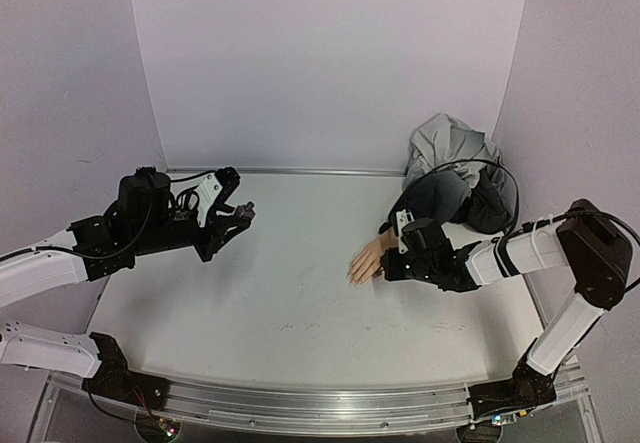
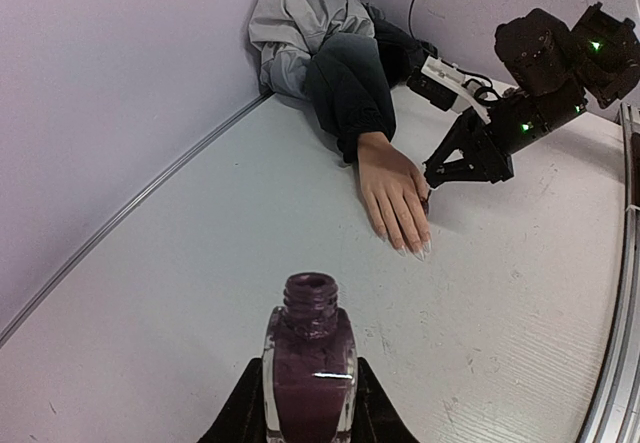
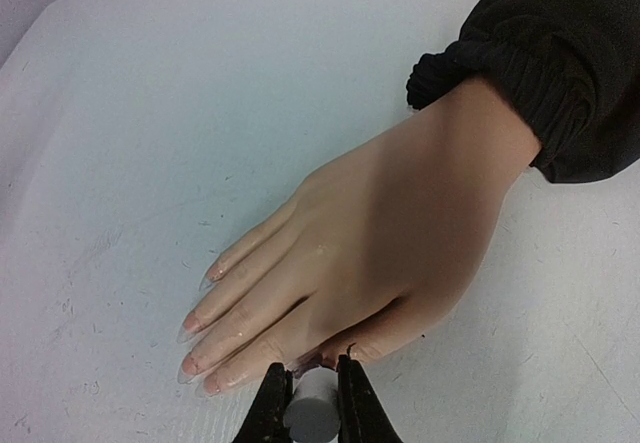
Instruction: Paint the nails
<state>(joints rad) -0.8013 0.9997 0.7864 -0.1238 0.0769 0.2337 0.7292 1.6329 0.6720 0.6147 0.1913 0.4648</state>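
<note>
The peach mannequin hand [image 3: 390,233] lies flat, palm down, in a dark sleeve [image 3: 560,63]. Its nails [image 3: 190,321] are pale pink with long clear tips. My right gripper [image 3: 313,391] is shut on a white brush cap [image 3: 312,413] right at the thumb side of the hand; the brush tip and the thumb nail are hidden behind the cap. My left gripper [image 2: 310,388] is shut on an open glass bottle [image 2: 310,363] of dark maroon polish, held upright above the table well left of the hand [image 2: 395,198]. From above, the right gripper [image 1: 388,263] touches the hand [image 1: 365,261].
A bunched grey and dark jacket [image 1: 455,163] lies in the back right corner, joined to the sleeve. Lilac walls close the back and sides. A metal rail [image 1: 320,408] runs along the near edge.
</note>
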